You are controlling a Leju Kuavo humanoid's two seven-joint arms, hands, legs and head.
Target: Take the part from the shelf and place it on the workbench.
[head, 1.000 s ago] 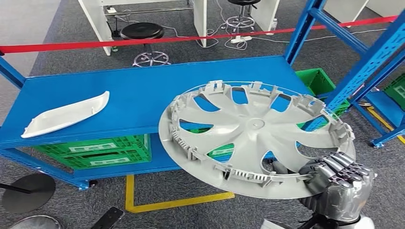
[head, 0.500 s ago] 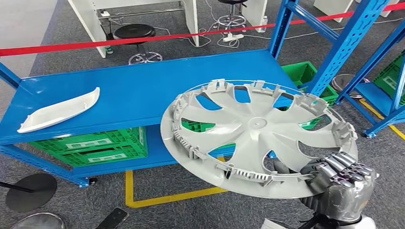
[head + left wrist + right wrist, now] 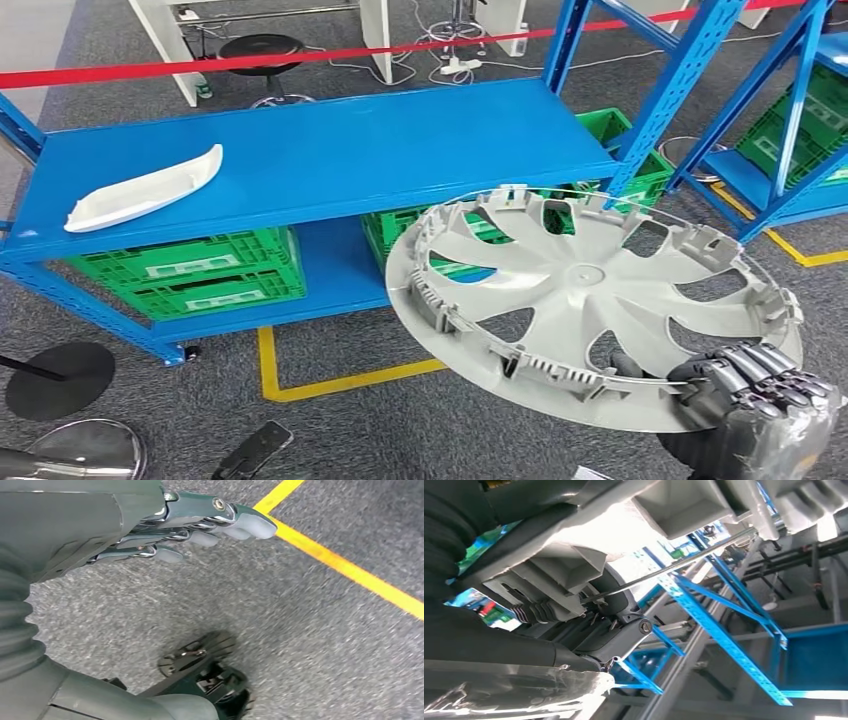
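A large grey wheel cover [image 3: 590, 300] hangs tilted, ribbed side up, in front of the blue shelf [image 3: 350, 150], off its right front corner and apart from it. My right hand [image 3: 765, 400] grips the cover's near rim at the lower right of the head view. The right wrist view shows the cover's pale clips [image 3: 674, 510] close above the right hand [image 3: 614, 642]. My left hand [image 3: 190, 525] hangs over grey carpet, fingers stretched out, holding nothing.
A white curved trim piece [image 3: 145, 190] lies on the shelf's left end. Green crates [image 3: 190, 275] sit on its lower shelf. Blue rack uprights [image 3: 690, 70] stand at the right. Red tape [image 3: 250, 62] runs behind. A yellow line [image 3: 340, 380] and a round stool base [image 3: 55, 380] mark the floor.
The whole view has shifted, so the camera moved: the shelf now sits higher and the rack posts nearer the middle. The cover, still in my right hand, shows further right and lower.
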